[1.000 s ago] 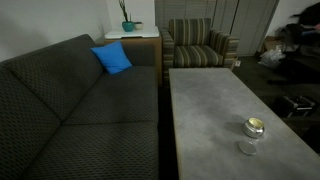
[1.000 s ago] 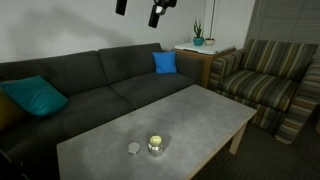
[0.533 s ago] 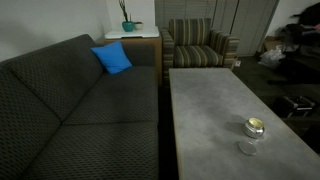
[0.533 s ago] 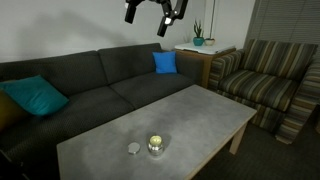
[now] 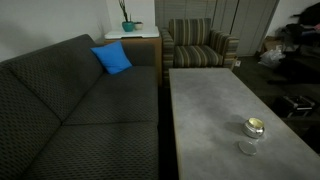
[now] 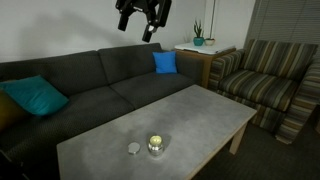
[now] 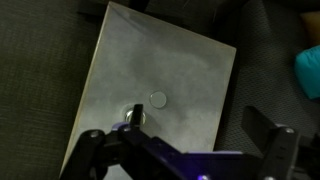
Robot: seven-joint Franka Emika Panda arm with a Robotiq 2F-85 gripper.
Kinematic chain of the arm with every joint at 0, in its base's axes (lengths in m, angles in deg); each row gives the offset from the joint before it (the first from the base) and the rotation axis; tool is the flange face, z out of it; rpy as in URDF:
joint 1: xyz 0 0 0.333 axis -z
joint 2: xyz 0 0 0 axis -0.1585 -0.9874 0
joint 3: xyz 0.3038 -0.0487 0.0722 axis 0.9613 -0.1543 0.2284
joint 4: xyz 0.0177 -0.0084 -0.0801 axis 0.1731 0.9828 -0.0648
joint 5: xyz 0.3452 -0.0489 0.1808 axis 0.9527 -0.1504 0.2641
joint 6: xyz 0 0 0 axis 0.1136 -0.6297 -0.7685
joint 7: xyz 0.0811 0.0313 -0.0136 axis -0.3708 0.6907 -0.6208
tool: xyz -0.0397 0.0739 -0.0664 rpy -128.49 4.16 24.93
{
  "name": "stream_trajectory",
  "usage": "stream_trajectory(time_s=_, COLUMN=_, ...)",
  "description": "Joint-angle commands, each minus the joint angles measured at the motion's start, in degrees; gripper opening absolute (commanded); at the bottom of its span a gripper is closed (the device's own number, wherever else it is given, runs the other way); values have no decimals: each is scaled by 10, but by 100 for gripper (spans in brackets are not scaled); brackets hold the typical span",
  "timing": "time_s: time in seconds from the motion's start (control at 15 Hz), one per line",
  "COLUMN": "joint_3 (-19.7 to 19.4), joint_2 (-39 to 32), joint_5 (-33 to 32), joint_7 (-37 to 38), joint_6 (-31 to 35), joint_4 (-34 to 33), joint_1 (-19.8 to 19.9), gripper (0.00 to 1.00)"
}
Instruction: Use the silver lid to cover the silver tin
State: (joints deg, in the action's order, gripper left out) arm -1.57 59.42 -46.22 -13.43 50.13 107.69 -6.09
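Approach stage. The gripper (image 6: 140, 22), fingers spread wide and empty, is held high up, well apart from the silver tin (image 6: 156, 145). The silver lid (image 6: 133, 149) lies flat on the table (image 6: 205, 105) just beside the tin. Its thin rim should be pinched squarely from above.

wrist view | silver tin (image 7: 133, 117) partly hidden behind end effector (image 7: 180, 138)

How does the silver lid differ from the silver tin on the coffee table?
The silver lid lies flat and thin on the table; the silver tin stands taller beside it. The lid looks dull grey; the tin is shiny with a yellowish glint. Both are small, round and metallic.
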Motion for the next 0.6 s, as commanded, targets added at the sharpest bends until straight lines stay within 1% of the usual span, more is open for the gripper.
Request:
stream_trajectory(time_s=0.0, joint_3=29, joint_2=-39, joint_5=0, joint_7=105, joint_6=50, joint_4=3, joint_1=-13, gripper=100)
stream_trajectory(time_s=0.07, joint_3=34, joint_2=-55, joint_5=0, joint_7=132, joint_6=58, joint_4=-2, joint_1=-18, gripper=100)
stream_trajectory(time_s=0.27, joint_3=45, joint_2=-101, joint_5=-1, joint_7=176, joint_6=78, joint_4=-11, joint_1=-26, gripper=100)
stream_trajectory(time_s=0.47, joint_3=47, joint_2=-152, joint_5=-6, joint_7=193, joint_6=115, joint_4=-15, joint_1=-27, gripper=100)
stream_trajectory(time_s=0.53, joint_3=49, joint_2=-169, joint_5=-3, joint_7=187, joint_6=128, joint_4=-19, joint_1=-23, gripper=100)
